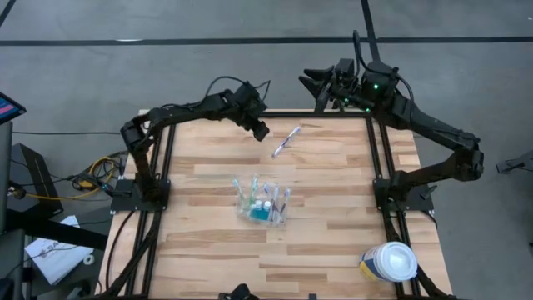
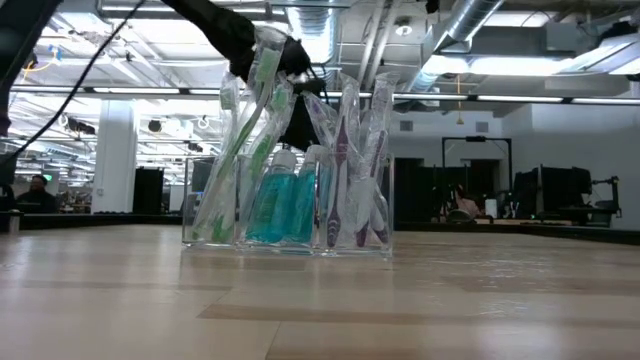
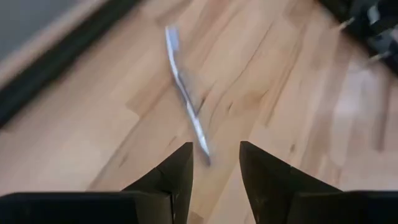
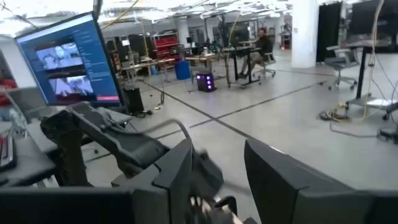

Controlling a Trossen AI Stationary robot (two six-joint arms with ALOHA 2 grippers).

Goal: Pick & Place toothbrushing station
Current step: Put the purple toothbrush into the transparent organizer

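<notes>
**Left gripper over loose toothbrush, station mid-table**

From the high view I see the left arm folded in from its corner post and reaching across the far part of the table (image 1: 333,179), with the left gripper (image 1: 260,130) just beside a loose wrapped toothbrush (image 1: 286,140) that lies flat on the wood. In the left wrist view the left gripper (image 3: 214,163) points down at the boards, its two dark fingers (image 3: 177,171) parted by a narrow gap with nothing between them; the near end of the toothbrush (image 3: 185,93) lies just ahead of that gap. The picture is smeared, so I cannot say whether the tips touch it.

The toothbrushing station (image 1: 262,202) stands upright near the middle of the table, well apart from both grippers. In the low view it (image 2: 287,205) holds wrapped toothbrushes leaning outward and small bottles of blue liquid.

The right arm waits, raised beyond the far right corner; the right gripper (image 4: 217,168) faces out into the room, fingers apart and empty.

A white-lidded tub (image 1: 388,262) sits at the near right corner.
</notes>
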